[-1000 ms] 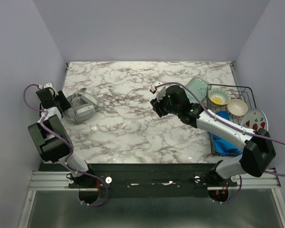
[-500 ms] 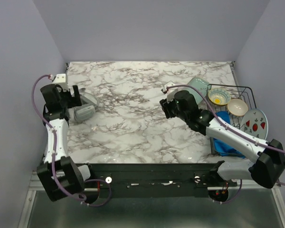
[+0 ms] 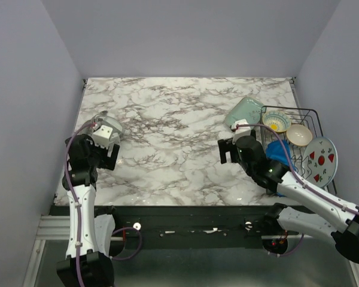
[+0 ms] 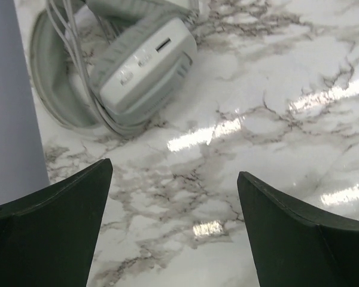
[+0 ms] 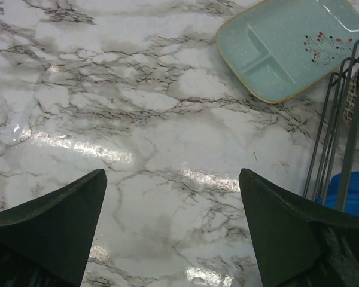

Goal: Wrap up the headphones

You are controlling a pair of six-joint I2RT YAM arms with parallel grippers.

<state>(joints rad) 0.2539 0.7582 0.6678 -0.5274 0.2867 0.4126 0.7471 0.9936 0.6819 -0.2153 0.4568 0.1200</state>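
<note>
At the left edge of the table (image 3: 167,156), the left gripper (image 4: 173,170) gapes empty near the headphones (image 4: 140,67); right gripper (image 5: 172,174) likewise.

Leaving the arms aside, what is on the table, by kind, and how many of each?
Headphones: 1
Plates: 2, a green divided plate and a round red-spotted plate
Bowls: 2, a yellow-lined bowl and a beige bowl
Wire rack: 1
Blue cloth: 1
Total: 7
</note>
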